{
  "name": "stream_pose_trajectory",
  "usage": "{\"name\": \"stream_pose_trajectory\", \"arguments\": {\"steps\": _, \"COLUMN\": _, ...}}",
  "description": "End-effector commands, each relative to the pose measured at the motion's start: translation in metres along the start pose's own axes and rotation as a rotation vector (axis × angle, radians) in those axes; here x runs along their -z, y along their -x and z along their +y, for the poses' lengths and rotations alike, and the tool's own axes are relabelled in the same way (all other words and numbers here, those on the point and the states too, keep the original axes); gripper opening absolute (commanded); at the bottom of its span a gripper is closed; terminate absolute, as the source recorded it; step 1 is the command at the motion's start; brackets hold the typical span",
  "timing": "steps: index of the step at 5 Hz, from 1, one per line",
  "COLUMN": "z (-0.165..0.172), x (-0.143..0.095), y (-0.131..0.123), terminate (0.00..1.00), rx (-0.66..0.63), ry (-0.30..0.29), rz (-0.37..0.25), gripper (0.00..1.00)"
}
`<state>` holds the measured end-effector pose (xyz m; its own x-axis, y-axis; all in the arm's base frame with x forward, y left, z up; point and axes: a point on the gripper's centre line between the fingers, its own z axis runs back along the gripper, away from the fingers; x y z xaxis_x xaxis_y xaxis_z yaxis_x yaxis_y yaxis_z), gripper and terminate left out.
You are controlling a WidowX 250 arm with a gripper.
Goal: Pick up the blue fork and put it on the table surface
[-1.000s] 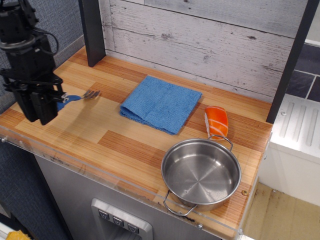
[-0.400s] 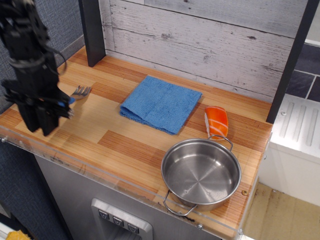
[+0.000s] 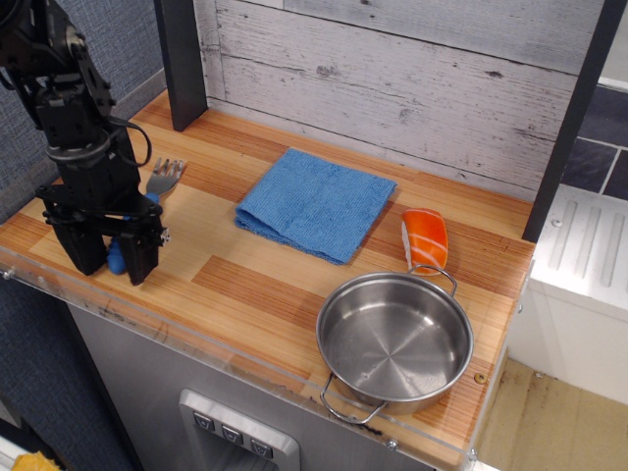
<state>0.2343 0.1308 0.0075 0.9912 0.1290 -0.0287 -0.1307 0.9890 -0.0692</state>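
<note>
The blue fork (image 3: 159, 183) lies slanted at the left end of the table surface (image 3: 255, 285). Its grey tines point to the back and its blue handle end (image 3: 116, 258) shows between my fingers. My gripper (image 3: 114, 263) points down at the table's front-left corner. Its two black fingers (image 3: 143, 257) stand close on either side of the handle, with a small gap showing. The fork is low, at or just above the wood. The middle of the handle is hidden behind the gripper.
A blue folded cloth (image 3: 316, 204) lies in the middle at the back. An orange and white toy (image 3: 426, 239) lies right of it. A steel pot (image 3: 394, 340) stands at the front right. A dark post (image 3: 183, 61) stands at the back left. A clear plastic rim (image 3: 196, 343) runs along the front edge.
The gripper has turned and moved down and slightly right with the fork. The fork's tines now point back instead of right, and the handle sits low at the table.
</note>
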Motion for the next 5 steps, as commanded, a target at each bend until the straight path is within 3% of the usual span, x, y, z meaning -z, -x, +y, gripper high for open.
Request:
{"name": "stream_pose_trajectory", "arguments": {"steps": 1, "z": -0.047, "x": -0.102, "y": 0.004, "terminate": 0.0, "rx": -0.056, "ry": -0.101, "rz": -0.3, "gripper": 1.0}}
{"name": "stream_pose_trajectory", "arguments": {"steps": 2, "z": -0.095, "x": -0.148, "y": -0.008, "terminate": 0.0, "rx": 0.025, "ry": -0.094, "rz": -0.326, "gripper": 1.0}}
{"name": "stream_pose_trajectory", "arguments": {"steps": 3, "z": -0.117, "x": -0.145, "y": -0.02, "terminate": 0.0, "rx": 0.073, "ry": -0.051, "rz": -0.28, "gripper": 1.0}}
{"name": "stream_pose_trajectory", "arguments": {"steps": 4, "z": -0.117, "x": -0.145, "y": -0.02, "terminate": 0.0, "rx": 0.073, "ry": -0.051, "rz": -0.28, "gripper": 1.0}}
{"name": "stream_pose_trajectory", "arguments": {"steps": 5, "z": -0.117, "x": -0.145, "y": -0.02, "terminate": 1.0, "rx": 0.073, "ry": -0.051, "rz": -0.28, "gripper": 1.0}}
